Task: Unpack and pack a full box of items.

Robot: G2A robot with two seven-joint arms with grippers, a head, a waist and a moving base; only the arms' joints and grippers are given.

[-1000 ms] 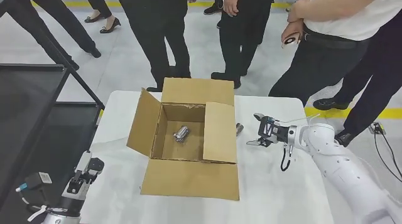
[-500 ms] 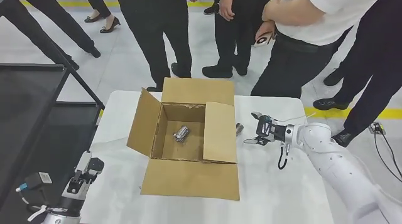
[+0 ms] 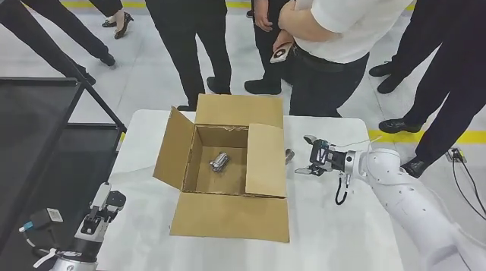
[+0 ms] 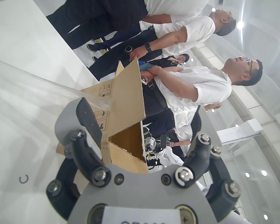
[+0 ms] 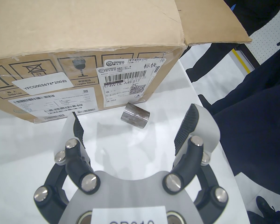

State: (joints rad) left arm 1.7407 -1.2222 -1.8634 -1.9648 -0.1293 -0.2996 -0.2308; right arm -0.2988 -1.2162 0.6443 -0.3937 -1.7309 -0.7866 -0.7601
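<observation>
An open cardboard box stands mid-table with all its flaps but the right one folded out, and a small metal part lies on its floor. A short metal cylinder lies on the white table just outside the box's right wall. My right gripper is open a little to the right of that cylinder, nothing between its fingers. My left gripper is open at the table's front left corner, pointing toward the box.
Several people stand close around the far side and right of the table. A black frame stands to the left of the table. White tabletop lies to the right and front right of the box.
My right gripper has shifted slightly left toward the cylinder by the box. The people behind the table have moved. The left arm is still.
</observation>
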